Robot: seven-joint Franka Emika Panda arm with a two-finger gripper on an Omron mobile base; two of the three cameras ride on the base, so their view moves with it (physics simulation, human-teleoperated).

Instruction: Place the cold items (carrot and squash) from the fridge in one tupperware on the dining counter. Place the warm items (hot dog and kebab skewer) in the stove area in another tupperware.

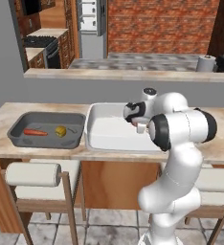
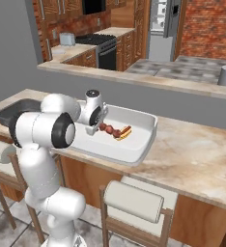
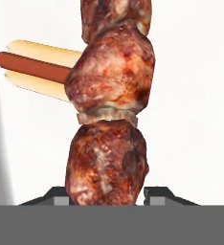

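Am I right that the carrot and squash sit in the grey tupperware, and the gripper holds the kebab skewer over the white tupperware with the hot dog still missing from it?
Not quite. The hot dog already lies in the white tupperware, as the hand view and right base view show. The rest holds: carrot and squash sit in the grey tupperware, and the gripper holds the kebab skewer over the white one.

We see the kebab skewer [image 3: 109, 115] as rough, mottled browned meat with a moist sheen. Behind it the hot dog [image 3: 35, 67] looks smooth, its bun pale and matt. The white tupperware [image 2: 139, 137] reads as smooth matt plastic; the grey tupperware [image 1: 18, 131] likewise, darker. The bench [image 2: 197, 159] shows a polished, veined stone top over wood panels. We note a rough brick wall [image 1: 162, 24] and glossy white arm shells [image 1: 181, 129].
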